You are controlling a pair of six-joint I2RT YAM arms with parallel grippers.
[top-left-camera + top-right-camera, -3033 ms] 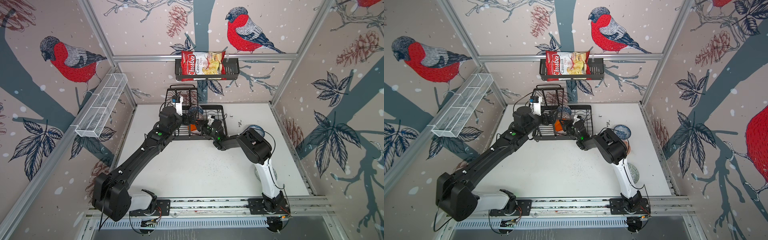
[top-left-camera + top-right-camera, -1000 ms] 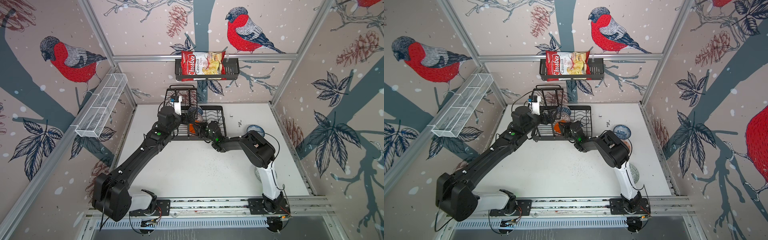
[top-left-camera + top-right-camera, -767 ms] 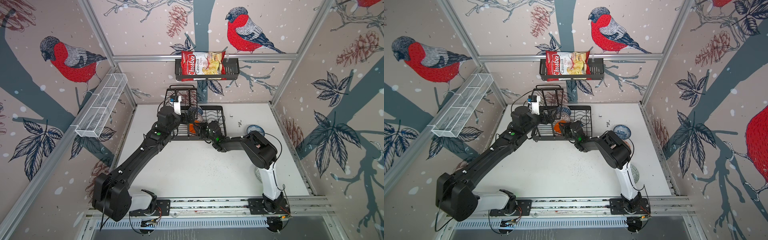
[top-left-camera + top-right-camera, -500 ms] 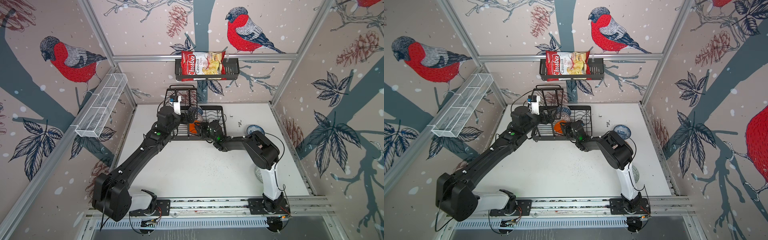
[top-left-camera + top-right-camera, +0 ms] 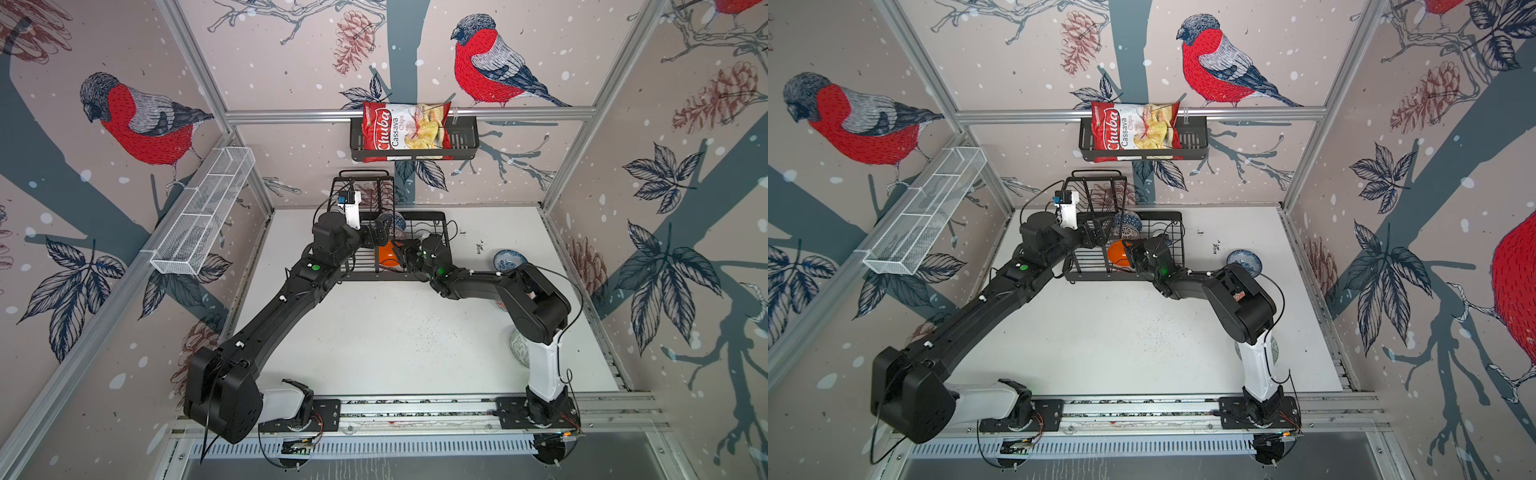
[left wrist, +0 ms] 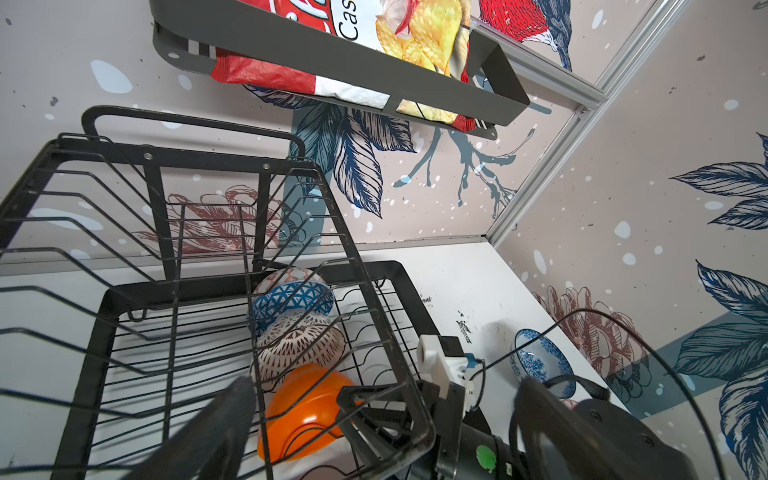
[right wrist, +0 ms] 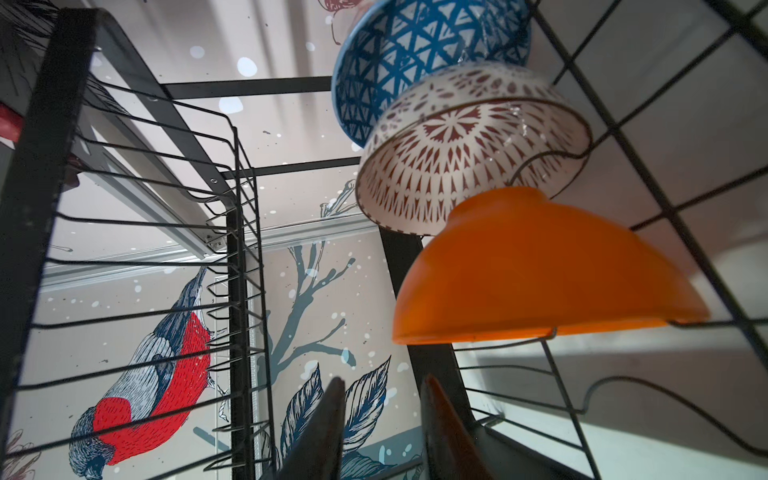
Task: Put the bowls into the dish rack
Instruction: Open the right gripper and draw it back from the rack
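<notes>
The black wire dish rack [image 5: 432,216] [image 5: 1167,214] [image 6: 399,270] stands at the back of the table. Slotted in a row in it are an orange-white bowl [image 6: 286,274], a dark blue geometric bowl [image 6: 291,303] [image 7: 399,54], a radial-patterned bowl [image 6: 299,345] [image 7: 457,166] and the plain orange bowl [image 5: 386,254] [image 5: 1117,252] [image 6: 303,411] [image 7: 540,270]. My right gripper [image 5: 401,255] [image 5: 1129,251] [image 7: 382,380] is open just beside the orange bowl, holding nothing. My left gripper [image 5: 380,232] [image 5: 1098,235] [image 6: 384,386] hangs wide open over the rack. A blue-white floral bowl [image 5: 509,261] [image 5: 1244,259] [image 6: 540,361] sits on the table to the right.
A grey-green bowl [image 5: 517,347] peeks from behind the right arm's base link. The rack's raised upper shelf [image 5: 361,187] stands at its back left. A black basket with a chips bag [image 5: 405,133] hangs on the back wall, a white mesh basket [image 5: 203,212] on the left wall.
My right gripper's jaws have parted a little and the orange bowl rests free in the rack. The right forearm has shifted to the right. The left arm has hardly moved.
</notes>
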